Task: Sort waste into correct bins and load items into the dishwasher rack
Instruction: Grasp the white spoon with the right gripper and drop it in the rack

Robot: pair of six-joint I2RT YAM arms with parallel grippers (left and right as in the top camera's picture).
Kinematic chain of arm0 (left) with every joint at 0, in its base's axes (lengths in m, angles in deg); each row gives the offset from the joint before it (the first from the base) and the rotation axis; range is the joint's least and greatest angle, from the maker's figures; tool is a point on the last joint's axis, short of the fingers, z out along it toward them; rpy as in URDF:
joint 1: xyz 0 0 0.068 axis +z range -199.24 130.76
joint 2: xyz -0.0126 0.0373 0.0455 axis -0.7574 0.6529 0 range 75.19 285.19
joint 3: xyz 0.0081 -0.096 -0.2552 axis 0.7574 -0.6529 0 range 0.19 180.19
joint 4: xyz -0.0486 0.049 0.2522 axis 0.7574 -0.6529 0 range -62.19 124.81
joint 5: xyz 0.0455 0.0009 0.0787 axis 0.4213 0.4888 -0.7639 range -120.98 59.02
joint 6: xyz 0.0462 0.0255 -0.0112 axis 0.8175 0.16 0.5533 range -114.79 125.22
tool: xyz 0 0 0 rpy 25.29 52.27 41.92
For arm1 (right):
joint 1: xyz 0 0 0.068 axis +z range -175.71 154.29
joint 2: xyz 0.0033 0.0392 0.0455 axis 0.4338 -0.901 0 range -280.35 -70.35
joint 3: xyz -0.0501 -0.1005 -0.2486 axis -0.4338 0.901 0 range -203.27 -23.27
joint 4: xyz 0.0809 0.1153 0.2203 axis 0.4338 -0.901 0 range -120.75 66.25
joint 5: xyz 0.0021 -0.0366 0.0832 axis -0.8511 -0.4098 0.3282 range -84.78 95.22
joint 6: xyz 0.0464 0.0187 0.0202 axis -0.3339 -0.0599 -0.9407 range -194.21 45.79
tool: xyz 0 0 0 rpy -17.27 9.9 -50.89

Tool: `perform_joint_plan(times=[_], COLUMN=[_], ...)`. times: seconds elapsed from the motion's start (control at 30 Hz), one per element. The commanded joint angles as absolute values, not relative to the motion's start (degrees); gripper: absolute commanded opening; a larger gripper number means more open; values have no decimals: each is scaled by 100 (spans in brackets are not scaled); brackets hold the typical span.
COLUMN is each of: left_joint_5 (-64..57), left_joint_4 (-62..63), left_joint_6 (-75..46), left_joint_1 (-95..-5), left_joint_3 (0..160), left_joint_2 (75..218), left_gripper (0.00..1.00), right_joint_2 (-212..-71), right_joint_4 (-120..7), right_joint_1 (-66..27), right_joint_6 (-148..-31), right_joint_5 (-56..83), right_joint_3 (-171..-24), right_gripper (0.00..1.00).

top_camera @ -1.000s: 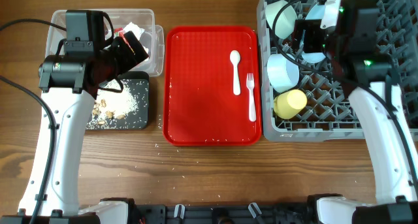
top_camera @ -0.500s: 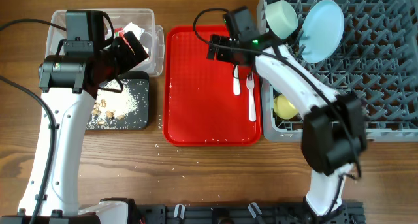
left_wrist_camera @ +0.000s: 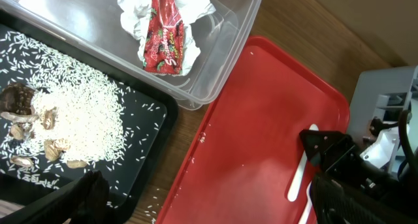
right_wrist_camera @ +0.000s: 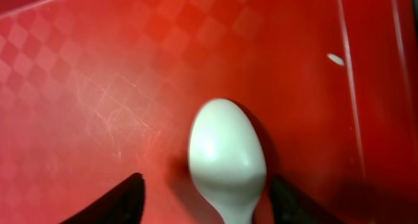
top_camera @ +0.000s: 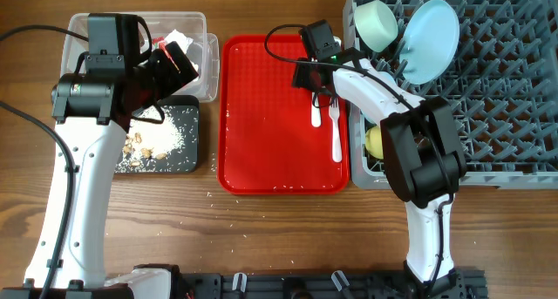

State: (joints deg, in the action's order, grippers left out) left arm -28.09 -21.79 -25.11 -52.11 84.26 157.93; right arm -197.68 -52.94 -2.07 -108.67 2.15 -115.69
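Spoon (right_wrist_camera: 226, 149) of white plastic lies on the red tray (right_wrist_camera: 98, 87) with its bowl between the spread fingers of the right tool (right_wrist_camera: 206, 201), which is closing but grasps nothing yet. The fork (top_camera: 335, 129) lies just right of it, and farther right the dishwasher rack (top_camera: 506, 116) holds the light blue plate (top_camera: 432, 29), pale green bowl (top_camera: 377, 22) and yellow cup (top_camera: 375, 142). The left tool (left_wrist_camera: 209, 185), released and empty, hangs over the table's left side, above the clear tub (left_wrist_camera: 225, 61) with the napkin (left_wrist_camera: 166, 25) and the black tray (left_wrist_camera: 147, 123) of rice (left_wrist_camera: 72, 119) and brown scraps (left_wrist_camera: 19, 100).
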Motion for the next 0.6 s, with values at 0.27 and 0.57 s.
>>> perform_joint_plan(times=[0.27,0.57], left_joint_5=[-2802,-2802], left_joint_4=[-2165,-2165], left_joint_6=[-2507,-2507], left_joint_1=[-5185,-5185], left_joint_3=[8430,8430], left_joint_2=[15837,15837], left_gripper=[100,100], right_joint_2=[-20098,-19475], right_joint_4=[-5454,-5668], right_joint_1=[-201,-218], right_joint_6=[-10869,-9962], right_joint_5=[282,1001], right_joint_3=[-11656,-11742], right_gripper=[11,4])
